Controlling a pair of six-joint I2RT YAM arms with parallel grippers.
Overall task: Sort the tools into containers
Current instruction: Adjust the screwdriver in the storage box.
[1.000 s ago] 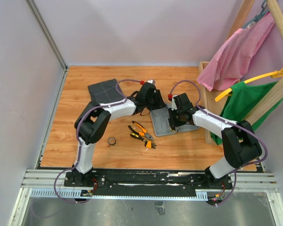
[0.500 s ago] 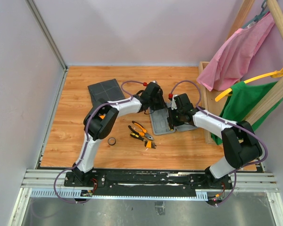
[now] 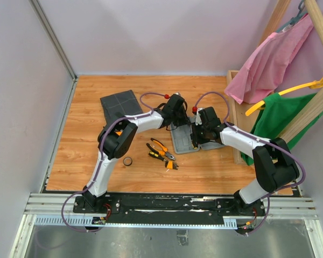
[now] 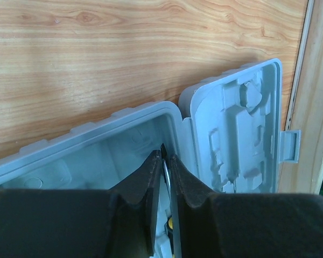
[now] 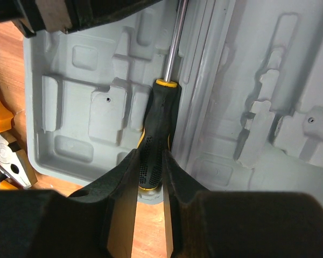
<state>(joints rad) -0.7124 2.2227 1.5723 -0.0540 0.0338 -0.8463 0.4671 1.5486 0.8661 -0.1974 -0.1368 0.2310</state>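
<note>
The light-grey case (image 3: 184, 144) lies open right of centre, its moulded halves showing in both wrist views (image 5: 86, 91) (image 4: 242, 134). A black-and-yellow screwdriver (image 5: 159, 115) lies along the hinge side of the case's left half. My right gripper (image 5: 150, 155) is shut on its handle. My left gripper (image 4: 164, 155) is shut on its metal shaft (image 4: 166, 171) from the far end. The dark grey pouch (image 3: 118, 102) lies at the back left. Orange-and-black pliers (image 3: 161, 149), a small orange bit holder (image 3: 172, 164) and a black tape ring (image 3: 127, 160) lie on the wood left of the case.
A wooden rack (image 3: 234, 115) with pink (image 3: 269, 59) and green (image 3: 282, 115) clothes on hangers stands just right of the case. Its post (image 4: 312, 107) runs close by the open lid. Pale walls close in the back and left of the table.
My left arm has swung right, bringing its gripper over the case, and its jaws have closed onto the screwdriver's shaft. The right gripper has kept its hold on the handle.
</note>
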